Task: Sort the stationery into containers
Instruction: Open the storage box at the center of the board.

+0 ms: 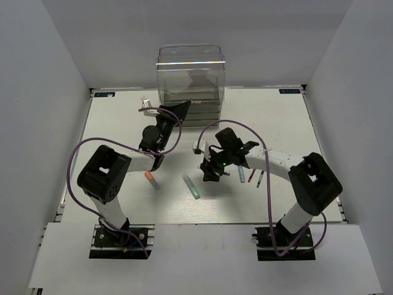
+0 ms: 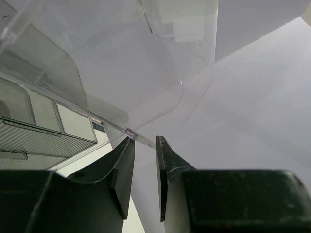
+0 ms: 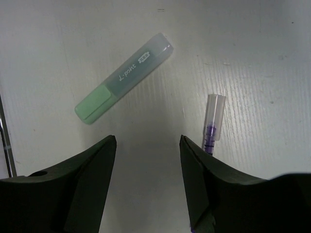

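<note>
Site: robot lab test cell | Enclosure: plain white panels [image 1: 43,92] left, right and far | Surface: white table [image 1: 116,117] | Rig: two arms bolted to metal base plates [image 1: 120,236] at near edge, purple cables [image 1: 68,178] looping loose

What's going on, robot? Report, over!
Left hand narrowly open at rim of clear drawer. Right hand open, empty, beside green highlighter. Nothing between them.
</note>
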Controlling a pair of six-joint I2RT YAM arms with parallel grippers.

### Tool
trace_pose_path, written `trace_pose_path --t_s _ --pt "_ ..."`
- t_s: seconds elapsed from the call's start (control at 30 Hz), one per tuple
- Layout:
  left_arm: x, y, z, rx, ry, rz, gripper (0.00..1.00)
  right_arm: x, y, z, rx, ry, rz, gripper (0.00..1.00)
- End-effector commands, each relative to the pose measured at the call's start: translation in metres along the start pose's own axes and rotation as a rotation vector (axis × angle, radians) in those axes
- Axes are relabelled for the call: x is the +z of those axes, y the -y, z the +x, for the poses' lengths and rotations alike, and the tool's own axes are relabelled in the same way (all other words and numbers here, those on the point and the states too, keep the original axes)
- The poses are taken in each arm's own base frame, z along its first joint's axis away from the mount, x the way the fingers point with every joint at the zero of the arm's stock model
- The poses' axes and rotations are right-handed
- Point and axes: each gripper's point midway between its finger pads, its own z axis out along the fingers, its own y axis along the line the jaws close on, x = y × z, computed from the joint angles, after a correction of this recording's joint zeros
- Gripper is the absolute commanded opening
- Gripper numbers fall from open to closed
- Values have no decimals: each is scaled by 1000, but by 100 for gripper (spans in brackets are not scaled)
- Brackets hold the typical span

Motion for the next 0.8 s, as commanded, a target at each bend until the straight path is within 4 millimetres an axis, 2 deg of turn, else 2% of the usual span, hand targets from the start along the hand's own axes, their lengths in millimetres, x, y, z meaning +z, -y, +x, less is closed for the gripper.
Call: trace_pose_path --t_s 0.0,0.47,0.6,0.77 --pt "3 83 -44 -15 139 247 35 4 3 -23 -7 32 34 61" --pt "4 79 -42 -14 135 239 35 32 -13 -39 21 12 45 62" --pt "4 79 -42 -14 135 239 35 37 -21 -37 15 5 39 62" --pt "4 78 -44 -16 143 235 35 44 -20 -38 50 -3 86 64"
